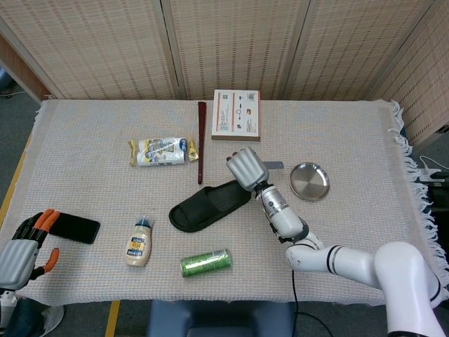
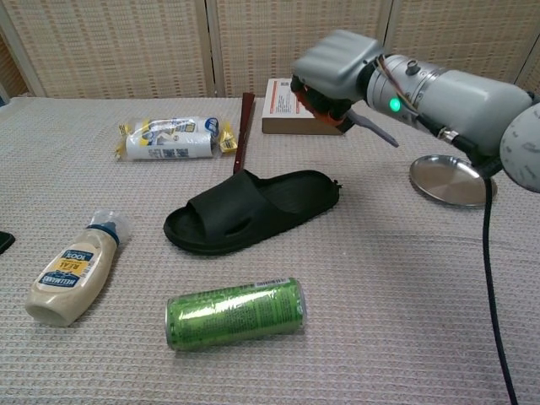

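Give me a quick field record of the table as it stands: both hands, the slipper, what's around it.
right robot hand: raised above the table, fingers curled in, holding a grey-handled tool
left robot hand: at the table's near left edge, fingers apart, beside the phone
slipper: flat on the cloth, free of either hand
near slipper: green can, mayonnaise bottle
right side: metal dish

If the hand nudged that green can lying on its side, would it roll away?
Probably. The green can lies on its side, so a push across its length would likely roll it, though the woven tablecloth may slow it. It looks undented; whether it is full or empty, the pictures cannot show.
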Motion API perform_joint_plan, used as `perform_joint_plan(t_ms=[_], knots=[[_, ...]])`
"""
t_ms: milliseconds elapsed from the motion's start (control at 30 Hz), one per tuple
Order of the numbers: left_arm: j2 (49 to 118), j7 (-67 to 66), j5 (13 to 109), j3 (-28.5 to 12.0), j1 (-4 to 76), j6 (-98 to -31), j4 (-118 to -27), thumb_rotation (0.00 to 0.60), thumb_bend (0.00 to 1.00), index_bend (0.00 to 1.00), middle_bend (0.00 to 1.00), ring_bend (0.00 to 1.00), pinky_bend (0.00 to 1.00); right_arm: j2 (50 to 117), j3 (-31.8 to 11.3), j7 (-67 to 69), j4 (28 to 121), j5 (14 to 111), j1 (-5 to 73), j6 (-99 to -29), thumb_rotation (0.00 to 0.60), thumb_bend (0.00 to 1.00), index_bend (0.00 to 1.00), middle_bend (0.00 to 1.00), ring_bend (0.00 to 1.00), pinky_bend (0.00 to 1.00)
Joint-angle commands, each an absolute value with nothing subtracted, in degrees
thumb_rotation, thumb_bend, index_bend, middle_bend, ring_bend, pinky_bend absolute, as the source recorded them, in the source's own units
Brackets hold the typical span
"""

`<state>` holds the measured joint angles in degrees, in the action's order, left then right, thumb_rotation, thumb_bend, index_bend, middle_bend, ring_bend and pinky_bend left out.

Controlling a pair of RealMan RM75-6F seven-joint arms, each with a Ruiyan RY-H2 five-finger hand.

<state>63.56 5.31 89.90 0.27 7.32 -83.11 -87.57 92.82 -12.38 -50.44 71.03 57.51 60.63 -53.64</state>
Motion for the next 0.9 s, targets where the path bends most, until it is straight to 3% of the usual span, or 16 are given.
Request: perform_joint_plan(t_ms=[33,200,367,600,900], knots=[[63.61,5.09,90.12,0.34,7.28,-83.31,-87.69,0.600,0.51,0.00,0.00,0.00,0.10,87.76,-12.94,-54.20,75.56,56.12,59.60,-55.72,0.600,0.45,0.94,0.66,0.62,0.99],[63.70,4.63,90.48,0.51,7.21,-83.50,-87.94,0.600,0.51,0.00,0.00,0.00,0.10,81.36,-10.68,-62.16,80.07,53.03,59.09,-56.10,0.600,0.45,0.94,0.66,0.62,0.99],[63.89,3.93,91.06,0.86,7.36,-83.27,-88.20,0.600,0.51,0.00,0.00,0.00,0.10,78.19,-5.23,-70.15,81.49,49.58,57.59,-56.31,0.600,0.45,0.94,0.66,0.62,0.99],[64.46,3.00,92.23,1.43,7.68,-82.94,-88.28,0.600,0.51,0.00,0.00,0.00,0.10,83.91,-1.43,-63.14,71.81,48.29,52.47,-55.36,0.600,0.45,0.94,0.66,0.62,0.99],[65.09,1.72,92.02,1.71,8.09,-81.79,-88.37,0.600,0.51,0.00,0.00,0.00,0.10,90.48,-0.11,-54.80,58.97,50.97,49.13,-51.65,0.600,0.45,0.94,0.66,0.62,0.99]])
